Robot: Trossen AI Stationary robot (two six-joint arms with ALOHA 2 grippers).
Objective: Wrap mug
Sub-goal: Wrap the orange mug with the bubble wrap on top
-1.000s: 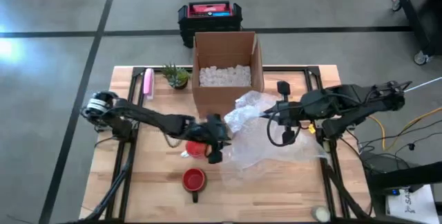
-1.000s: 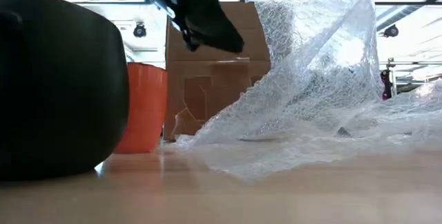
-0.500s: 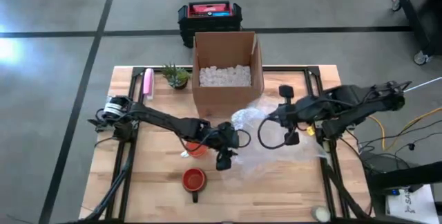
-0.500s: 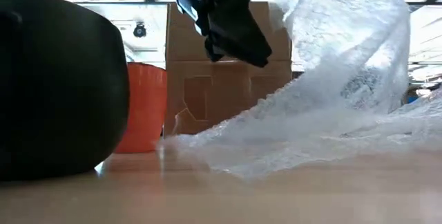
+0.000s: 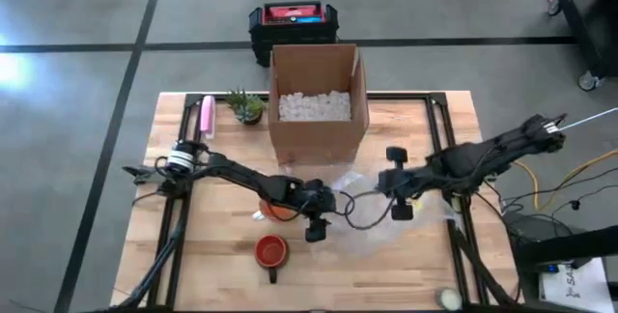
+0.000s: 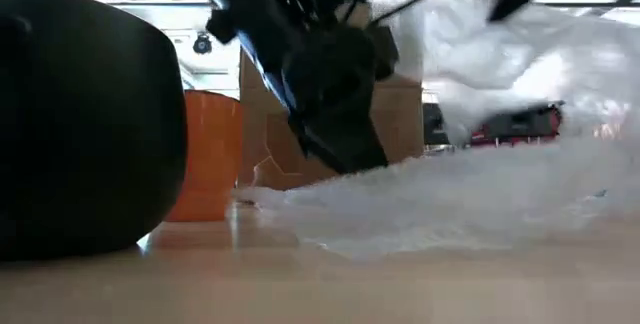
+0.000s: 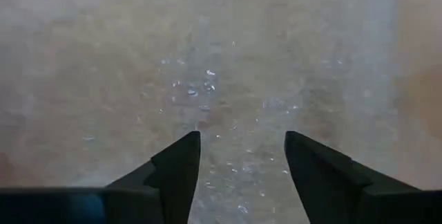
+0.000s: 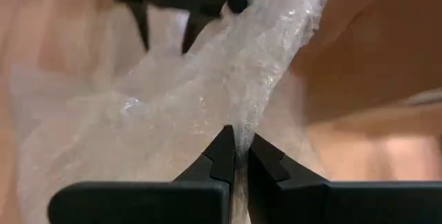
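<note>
Looking straight down: left gripper [image 5: 316, 224] low over the left edge of the bubble wrap [image 5: 372, 218], fingers apart; orange mug [image 5: 274, 208] just beside it, half hidden under the arm; red mug [image 5: 271, 251] nearer the table's front edge; right gripper [image 5: 379, 186] over the sheet's right side, to the front right of the cardboard box [image 5: 317, 100]. Low view: orange mug upright before the box, left of the crumpled sheet; dark rounded object [image 6: 85, 124] fills the foreground. Left wrist view: fingers [image 7: 181, 163] spread above wrap. Right wrist view: fingers [image 8: 224, 153] pinched on a fold of wrap.
</note>
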